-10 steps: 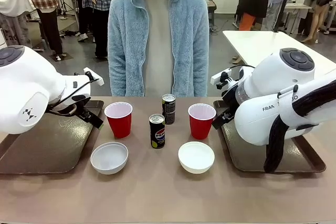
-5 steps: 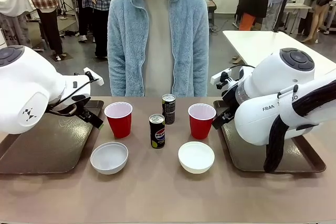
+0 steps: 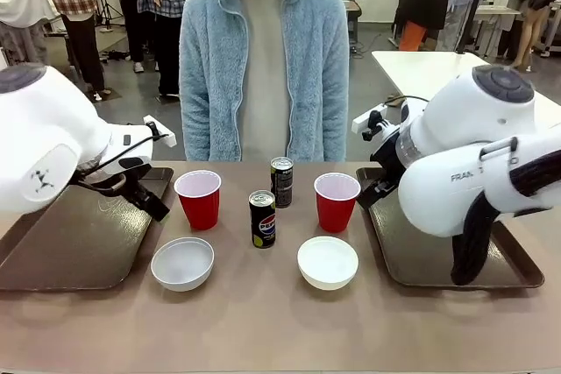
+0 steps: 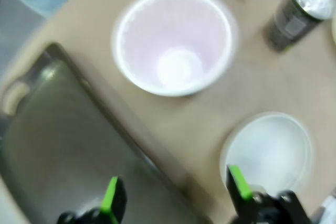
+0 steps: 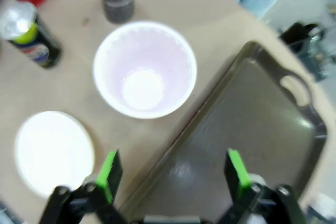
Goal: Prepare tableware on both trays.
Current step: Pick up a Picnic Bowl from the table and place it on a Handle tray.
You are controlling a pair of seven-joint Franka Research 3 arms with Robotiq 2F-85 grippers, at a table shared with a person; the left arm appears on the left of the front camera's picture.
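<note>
**Front view.** A brown desk [image 3: 263, 326] carries two dark brown trays, the left tray [image 3: 61, 251] at the robot's left and the right tray [image 3: 412, 260] at its right. All the tableware stands on the desk between them.

- The left cup [image 3: 198, 201] and the right cup [image 3: 337, 203] stand upright in the far row, with the far can [image 3: 281, 181] between them.
- The near can [image 3: 262, 219] stands just in front of the far can, slightly toward the left cup.
- The left bowl [image 3: 182, 263] and the right bowl [image 3: 327, 262] lie in the near row, each in front of its cup and apart from it.
- A person [image 3: 263, 59] in a pale blue fleece jacket stands at the far side, behind the cans.

**Left wrist view (slightly blurred).** The left jaws are spread wide and grasp nothing. They hang above the inner rim of the left tray. One of the green pads [image 4: 111, 198] is over the tray and the other is over the edge of the left bowl. The pale inside of the left cup lies ahead.

**Right wrist view (slightly blurred).** The right jaws are likewise spread wide and empty, above the inner rim of the right tray. One pad is over the tray and the other is over the desk just beside the right bowl. The right cup lies ahead, with both cans beyond it.
</note>
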